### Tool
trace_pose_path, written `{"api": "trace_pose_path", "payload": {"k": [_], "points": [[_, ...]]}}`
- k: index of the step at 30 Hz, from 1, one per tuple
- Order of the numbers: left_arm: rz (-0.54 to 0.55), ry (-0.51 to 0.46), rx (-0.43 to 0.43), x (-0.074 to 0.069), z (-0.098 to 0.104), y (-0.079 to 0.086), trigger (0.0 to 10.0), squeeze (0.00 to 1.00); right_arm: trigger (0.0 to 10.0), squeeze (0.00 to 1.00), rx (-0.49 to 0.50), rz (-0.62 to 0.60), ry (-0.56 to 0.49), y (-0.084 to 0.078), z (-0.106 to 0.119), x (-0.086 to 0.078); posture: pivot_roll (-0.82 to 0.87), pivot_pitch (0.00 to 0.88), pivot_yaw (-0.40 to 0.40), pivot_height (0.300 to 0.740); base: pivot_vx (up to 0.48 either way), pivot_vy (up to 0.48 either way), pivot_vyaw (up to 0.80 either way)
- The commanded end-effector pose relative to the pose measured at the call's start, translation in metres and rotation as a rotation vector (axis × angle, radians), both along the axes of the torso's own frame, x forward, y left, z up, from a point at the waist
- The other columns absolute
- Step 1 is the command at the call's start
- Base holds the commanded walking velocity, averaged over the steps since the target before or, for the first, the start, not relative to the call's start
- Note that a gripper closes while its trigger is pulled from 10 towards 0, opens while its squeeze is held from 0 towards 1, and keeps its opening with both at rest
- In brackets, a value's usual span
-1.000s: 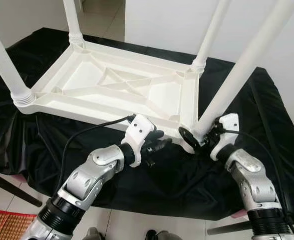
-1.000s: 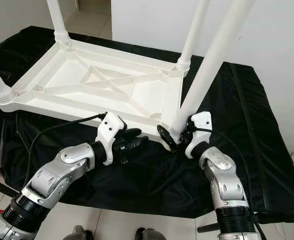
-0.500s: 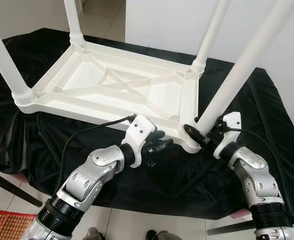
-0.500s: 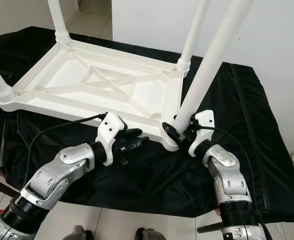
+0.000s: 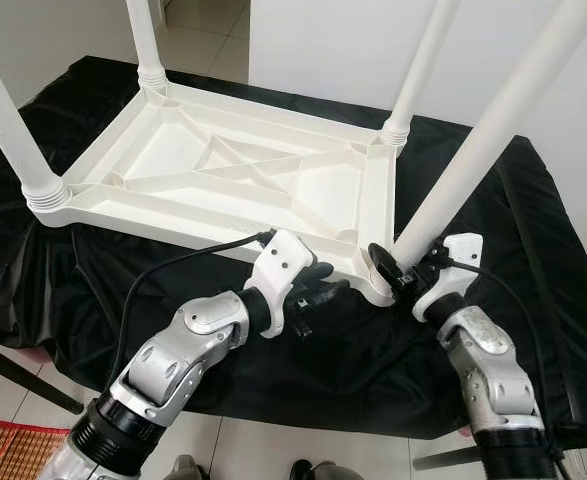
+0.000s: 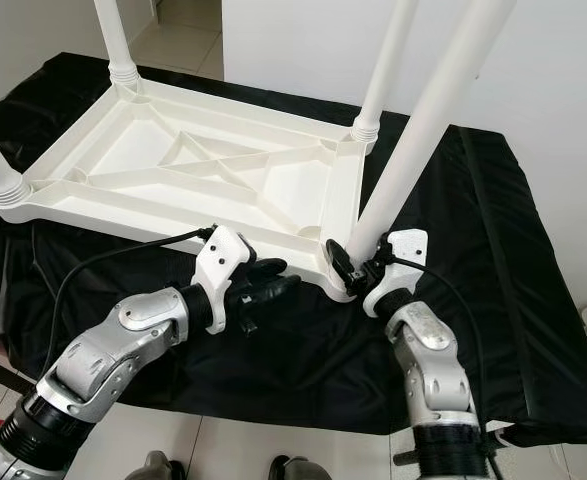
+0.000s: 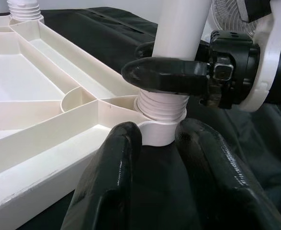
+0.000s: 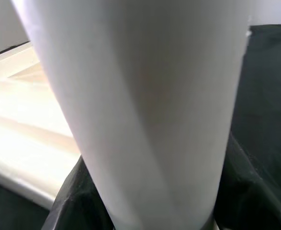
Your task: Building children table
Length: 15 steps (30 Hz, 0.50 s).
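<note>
Left eye view: right end effector (image 5: 401,272) clamps table leg (image 5: 478,152); left end effector (image 5: 325,290) prob. apart.

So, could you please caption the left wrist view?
Right gripper clasps the white plastic table leg above its ribbed socket.

R end effector (image 5: 401,270) now turned around leg (image 5: 478,152) in corner socket (image 7: 162,125).
</note>
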<state>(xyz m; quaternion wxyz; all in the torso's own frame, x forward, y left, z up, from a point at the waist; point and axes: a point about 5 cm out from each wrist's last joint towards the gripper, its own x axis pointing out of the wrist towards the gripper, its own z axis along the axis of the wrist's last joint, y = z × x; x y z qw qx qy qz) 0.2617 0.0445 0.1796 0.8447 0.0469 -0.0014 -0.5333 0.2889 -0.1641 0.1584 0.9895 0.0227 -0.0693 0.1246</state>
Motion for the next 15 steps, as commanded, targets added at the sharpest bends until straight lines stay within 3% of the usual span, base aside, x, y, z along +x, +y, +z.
{"api": "trace_pose_path", "payload": {"k": [1, 6, 8, 15], "points": [[-0.131, 0.019, 0.007, -0.011, -0.001, -0.005, 10.0, 0.00, 0.0, 0.00, 0.051, -0.049, 0.045, 0.003, -0.007, -0.004, 0.04, 0.155, -0.065, 0.740, 0.000, 0.000, 0.00], [-0.133, 0.020, 0.008, -0.011, -0.001, -0.005, 10.0, 0.00, 0.0, 0.00, 0.091, -0.119, 0.050, 0.013, -0.006, -0.008, 0.04, 0.155, -0.065, 0.740, 0.000, 0.000, 0.00], [-0.134, 0.019, 0.010, -0.012, -0.001, -0.005, 10.0, 0.00, 0.0, 0.00, 0.111, -0.208, 0.059, 0.024, -0.004, -0.012, 0.04, 0.157, -0.068, 0.740, 0.000, 0.000, 0.00], [-0.132, 0.018, 0.010, -0.011, 0.000, -0.005, 10.0, 0.00, 0.0, 0.00, 0.115, -0.230, 0.072, 0.031, -0.004, -0.014, 0.05, 0.152, -0.075, 0.740, 0.000, 0.000, 0.00]]}}
